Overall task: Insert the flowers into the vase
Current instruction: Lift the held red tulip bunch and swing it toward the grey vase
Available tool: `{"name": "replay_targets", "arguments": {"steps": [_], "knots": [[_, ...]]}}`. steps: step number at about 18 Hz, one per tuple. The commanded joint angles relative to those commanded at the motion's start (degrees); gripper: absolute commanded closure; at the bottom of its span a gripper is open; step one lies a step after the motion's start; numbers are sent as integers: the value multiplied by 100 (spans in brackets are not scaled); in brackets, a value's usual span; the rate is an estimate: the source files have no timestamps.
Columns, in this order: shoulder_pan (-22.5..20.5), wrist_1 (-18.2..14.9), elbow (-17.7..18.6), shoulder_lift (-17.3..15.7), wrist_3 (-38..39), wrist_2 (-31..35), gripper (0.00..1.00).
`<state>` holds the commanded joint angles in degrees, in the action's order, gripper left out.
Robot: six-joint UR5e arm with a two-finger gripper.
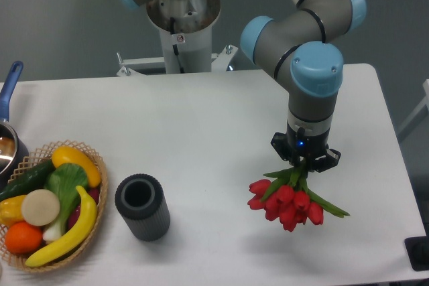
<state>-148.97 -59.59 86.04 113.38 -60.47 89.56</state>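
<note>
The flowers (287,203), a bunch of red tulip buds with green leaves, hang low over the table at the right front, buds pointing down toward the camera. My gripper (303,165) is shut on their stems from above; its fingers are plainly visible above the leaves. The vase (141,207), a short dark grey ribbed cylinder with a round black mouth, stands upright at the left front. It lies well to the left of the flowers and gripper, with bare table between them.
A wicker basket (98,199) of fruit and vegetables sits at the left front, beside the vase. A blue-handled metal pot (8,140) pokes in at the left edge. The table's right edge (402,185) runs close to the flowers.
</note>
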Motion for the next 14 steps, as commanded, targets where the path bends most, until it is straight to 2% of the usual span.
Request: {"name": "replay_targets", "arguments": {"steps": [6,8,10,12,14], "knots": [[26,53,-44,26,26,-70,97],[35,131,-79,18,62,-376,98],[35,674,-123,9,201,-1086,97],[44,1237,-123,17,587,-1658,89],[70,1546,-132,35,869,-2072,89]]}}
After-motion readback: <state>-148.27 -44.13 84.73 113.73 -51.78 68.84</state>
